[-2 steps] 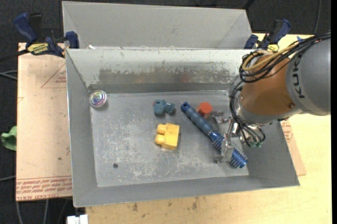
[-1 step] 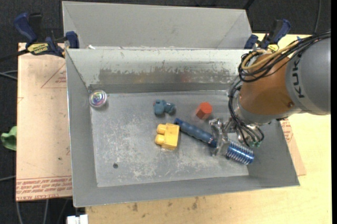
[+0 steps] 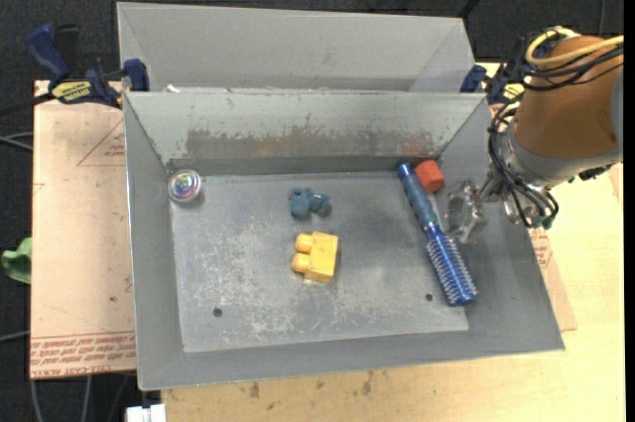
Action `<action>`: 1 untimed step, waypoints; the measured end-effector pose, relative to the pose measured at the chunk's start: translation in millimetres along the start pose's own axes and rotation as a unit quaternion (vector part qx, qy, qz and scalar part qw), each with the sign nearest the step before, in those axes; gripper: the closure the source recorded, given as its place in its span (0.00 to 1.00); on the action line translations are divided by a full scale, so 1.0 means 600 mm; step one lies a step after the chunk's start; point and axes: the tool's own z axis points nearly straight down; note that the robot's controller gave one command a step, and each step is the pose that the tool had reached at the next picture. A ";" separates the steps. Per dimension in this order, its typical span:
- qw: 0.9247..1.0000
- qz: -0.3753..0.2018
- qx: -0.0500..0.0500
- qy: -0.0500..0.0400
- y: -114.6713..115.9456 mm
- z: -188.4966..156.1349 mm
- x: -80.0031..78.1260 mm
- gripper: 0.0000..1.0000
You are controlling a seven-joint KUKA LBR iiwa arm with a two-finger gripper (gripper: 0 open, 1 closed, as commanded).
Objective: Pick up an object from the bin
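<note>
My gripper (image 3: 464, 214) hangs at the right side of the bin, just right of a blue hairbrush (image 3: 435, 233) that lies lengthwise with its bristled head toward the front. The fingers look slightly apart, with nothing between them. A small orange-red block (image 3: 429, 176) sits by the brush's handle end near the back wall.
A yellow toy block (image 3: 317, 256) lies in the middle of the bin floor. Behind it is a small blue-grey piece (image 3: 309, 203). A shiny round silvery thing (image 3: 185, 186) rests in the back left corner. The arm with its orange cover leans in over the right rim.
</note>
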 end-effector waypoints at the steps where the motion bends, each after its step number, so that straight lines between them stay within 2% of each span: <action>1: 1.000 -0.002 -0.002 0.005 0.005 0.008 0.004 0.00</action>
